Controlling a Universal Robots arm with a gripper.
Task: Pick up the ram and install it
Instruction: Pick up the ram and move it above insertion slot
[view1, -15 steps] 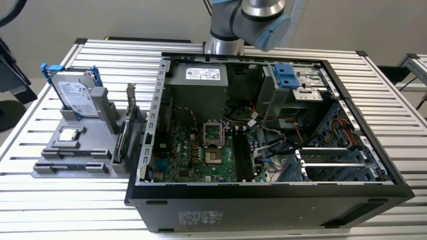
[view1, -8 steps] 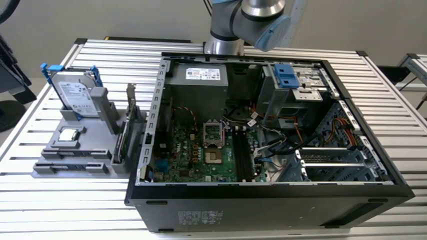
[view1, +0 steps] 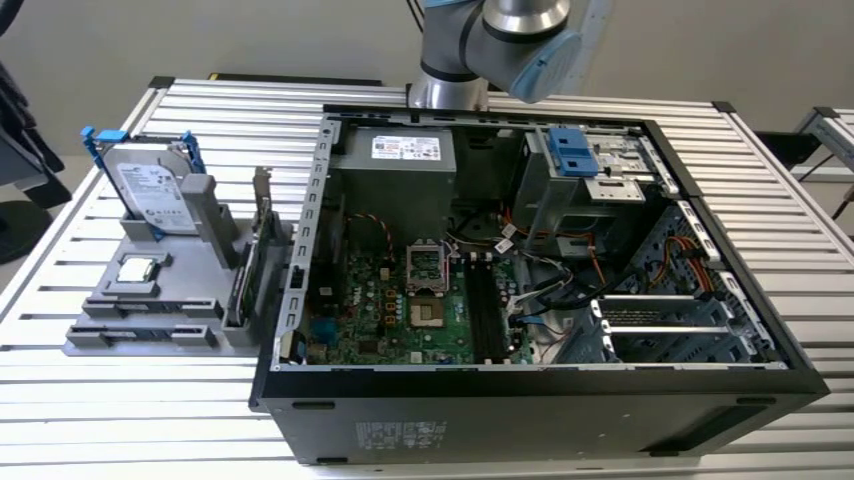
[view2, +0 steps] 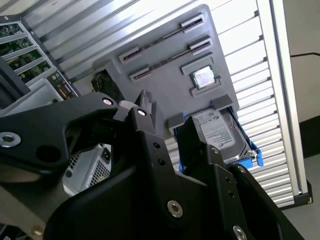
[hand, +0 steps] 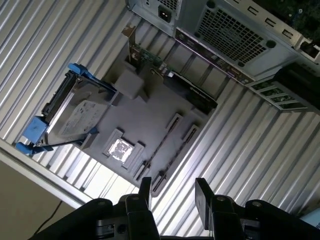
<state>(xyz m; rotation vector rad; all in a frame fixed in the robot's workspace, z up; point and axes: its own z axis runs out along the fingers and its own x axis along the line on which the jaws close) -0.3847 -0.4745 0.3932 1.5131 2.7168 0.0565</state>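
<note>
While the gripper (hand: 173, 186) hung over the grey holder (hand: 150, 110), jaws wide apart and empty, the ram (hand: 161, 141) sat in its slot (a thin edge to grip), at nine o'clock of the computer case (view1: 534, 410). An off-centre pinch could tilt and jam it.

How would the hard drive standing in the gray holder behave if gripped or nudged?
The hard drive looks like a rigid metal box, so probably stiff and heavy for its size. It stands on edge in the gray holder, so a sideways push might tip it.
</note>
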